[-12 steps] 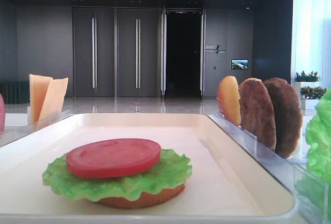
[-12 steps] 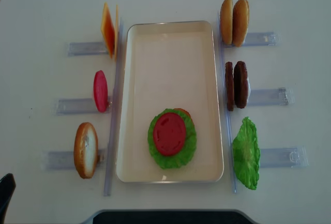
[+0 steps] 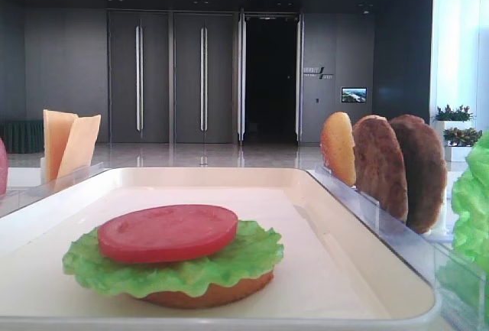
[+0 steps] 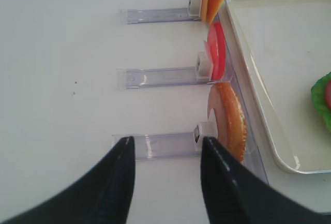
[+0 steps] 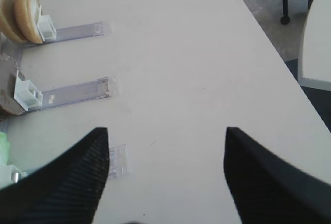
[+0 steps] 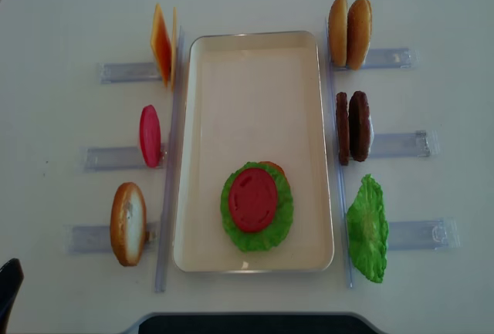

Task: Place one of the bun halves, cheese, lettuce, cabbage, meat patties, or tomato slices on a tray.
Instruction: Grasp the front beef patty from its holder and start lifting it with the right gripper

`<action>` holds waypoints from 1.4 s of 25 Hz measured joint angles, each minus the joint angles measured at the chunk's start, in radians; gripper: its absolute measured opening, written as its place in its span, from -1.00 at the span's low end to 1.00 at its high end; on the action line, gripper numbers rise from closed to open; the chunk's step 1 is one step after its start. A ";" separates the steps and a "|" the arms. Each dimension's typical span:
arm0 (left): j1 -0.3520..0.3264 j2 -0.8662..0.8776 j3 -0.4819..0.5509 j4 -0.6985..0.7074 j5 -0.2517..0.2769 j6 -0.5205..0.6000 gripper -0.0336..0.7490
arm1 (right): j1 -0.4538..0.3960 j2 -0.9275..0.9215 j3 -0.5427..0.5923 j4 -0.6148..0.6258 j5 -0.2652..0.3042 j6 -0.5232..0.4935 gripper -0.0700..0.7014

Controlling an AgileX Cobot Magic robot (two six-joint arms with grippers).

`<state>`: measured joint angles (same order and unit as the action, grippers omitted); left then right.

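On the near half of the cream tray a tomato slice lies on lettuce, with a bun half underneath. The front view shows the same tomato slice, lettuce and bun half. My left gripper is open over the near left clear rack, beside an upright bun half. Only a dark corner of the left gripper shows from above. My right gripper is open over bare table, right of the racks, holding nothing.
Left racks hold cheese, a tomato slice and a bun half. Right racks hold two bun halves, two meat patties and lettuce. The table edge runs right of my right gripper.
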<state>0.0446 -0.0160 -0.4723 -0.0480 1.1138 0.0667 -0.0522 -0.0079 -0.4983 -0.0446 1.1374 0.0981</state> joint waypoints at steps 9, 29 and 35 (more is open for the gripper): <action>0.000 0.000 0.000 0.000 0.000 0.000 -0.08 | 0.000 0.000 0.000 0.000 0.000 0.000 0.43; 0.000 0.000 0.000 0.000 0.000 0.000 -0.08 | 0.000 0.000 0.000 0.000 0.000 0.000 0.38; 0.000 0.000 0.000 0.000 0.000 0.000 -0.08 | 0.000 0.000 0.000 0.000 0.000 0.000 0.38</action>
<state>0.0446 -0.0160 -0.4723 -0.0480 1.1138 0.0667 -0.0522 -0.0079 -0.4983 -0.0446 1.1374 0.0981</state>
